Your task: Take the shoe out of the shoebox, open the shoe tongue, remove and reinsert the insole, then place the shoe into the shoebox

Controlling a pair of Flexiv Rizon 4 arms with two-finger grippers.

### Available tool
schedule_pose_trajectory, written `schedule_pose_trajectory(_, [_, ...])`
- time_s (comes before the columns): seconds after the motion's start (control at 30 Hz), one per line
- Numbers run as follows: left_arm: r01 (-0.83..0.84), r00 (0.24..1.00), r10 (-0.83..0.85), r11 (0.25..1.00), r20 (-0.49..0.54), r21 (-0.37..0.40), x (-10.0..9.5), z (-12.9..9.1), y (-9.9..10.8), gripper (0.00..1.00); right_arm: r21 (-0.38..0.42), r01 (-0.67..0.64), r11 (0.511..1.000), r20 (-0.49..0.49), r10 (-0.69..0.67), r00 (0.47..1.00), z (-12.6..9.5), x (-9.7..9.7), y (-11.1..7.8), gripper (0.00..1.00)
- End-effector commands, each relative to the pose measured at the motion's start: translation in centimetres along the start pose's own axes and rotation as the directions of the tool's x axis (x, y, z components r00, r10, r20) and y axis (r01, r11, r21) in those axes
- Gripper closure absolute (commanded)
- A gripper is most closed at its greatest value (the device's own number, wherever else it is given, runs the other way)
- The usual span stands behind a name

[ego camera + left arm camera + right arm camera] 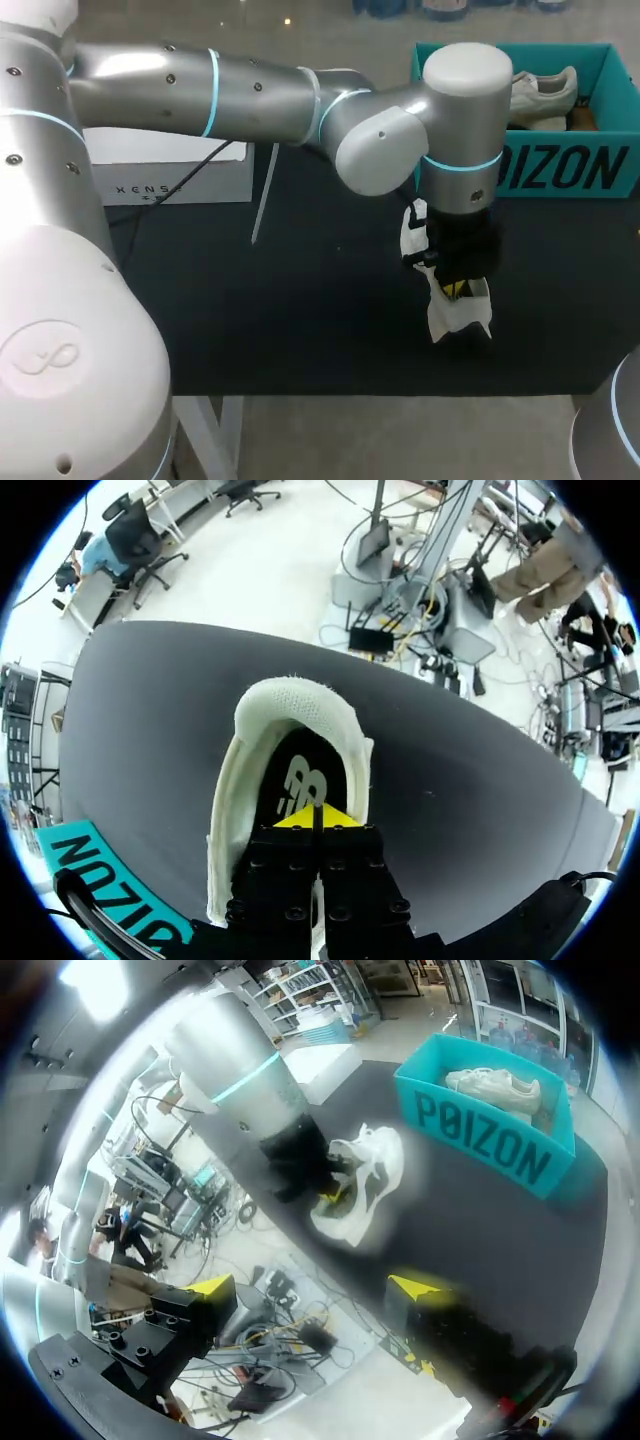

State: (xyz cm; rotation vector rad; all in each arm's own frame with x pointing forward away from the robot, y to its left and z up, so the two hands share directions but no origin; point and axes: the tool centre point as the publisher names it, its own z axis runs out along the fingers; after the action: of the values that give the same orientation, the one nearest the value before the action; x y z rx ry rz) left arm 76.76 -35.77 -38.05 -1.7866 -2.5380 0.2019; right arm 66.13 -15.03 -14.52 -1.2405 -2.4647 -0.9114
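One padded, curved white mesh shoe (300, 695) encloses the closed left gripper (316, 816).

Robotics lab, no question; my big silver left arm (250, 95) stretches across a black-topped table (300, 320); a white box (170, 160) with a dark cable (205, 160) sits at the back; a teal shoebox (560, 190) stands at the far corner.
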Motion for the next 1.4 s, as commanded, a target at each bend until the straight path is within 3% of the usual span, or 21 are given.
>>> schedule_pose_trajectory(0.03, [-0.001, 0.999, 0.002, 1.000, -0.043, 0.018, -1.1, 3.1, 0.0, 1.00, 0.003, -0.001, 1.000, 0.001, 0.001, 1.000, 0.0, 0.0, 0.0, 0.00])
schedule_pose_trajectory(0.17, [-0.001, 0.997, 0.003, 1.000, -0.078, 0.025, -1.2, 4.6, -0.4, 1.00, 0.003, -0.001, 1.000, 0.001, 0.001, 1.000, 0.0, 0.0, 0.0, 0.00])
schedule_pose_trajectory(0.27, [0.002, 0.997, 0.000, 1.000, -0.078, 0.025, -1.3, 4.5, -0.3, 1.00, 0.003, -0.001, 1.000, 0.001, 0.001, 1.000, 0.0, 0.0, 0.0, 0.00])
schedule_pose_trajectory(0.7, [0.003, 0.999, -0.010, 0.990, -0.047, -0.141, -2.5, -1.8, 0.9, 1.00, 0.003, -0.001, 1.000, 0.001, 0.001, 1.000, 0.0, 0.0, 0.0, 0.00])
schedule_pose_trajectory(1.07, [0.057, 0.994, -0.078, 0.966, -0.075, -0.252, -3.6, -1.9, 2.7, 1.00, 0.003, -0.001, 1.000, 0.001, 0.001, 1.000, 0.0, 0.0, 0.0, 0.00])
schedule_pose_trajectory(1.1, [0.061, 0.993, -0.083, 0.966, -0.079, -0.250, -3.6, -1.8, 2.7, 0.67, 0.003, -0.001, 1.000, 0.001, 0.001, 1.000, 0.0, 0.0, 0.0, 0.00])
schedule_pose_trajectory(1.13, [0.069, 0.993, -0.091, 0.966, -0.079, -0.250, -3.6, -1.6, 2.8, 0.18, 0.003, -0.001, 1.000, 0.001, 0.001, 1.000, 0.0, 0.0, 0.0, 0.00])
schedule_pose_trajectory(1.17, [0.083, 0.991, -0.107, 0.963, -0.079, -0.256, -3.5, -1.5, 2.8, 0.00, 0.003, -0.001, 1.000, 0.001, 0.001, 1.000, 0.0, 0.0, 0.0, 0.00])
schedule_pose_trajectory(1.4, [0.125, 0.988, -0.145, 0.959, -0.060, -0.253, -2.8, -1.2, 3.2, 0.00, 0.003, -0.001, 1.000, 0.001, 0.001, 1.000, 0.0, 0.0, 0.0, 0.00])
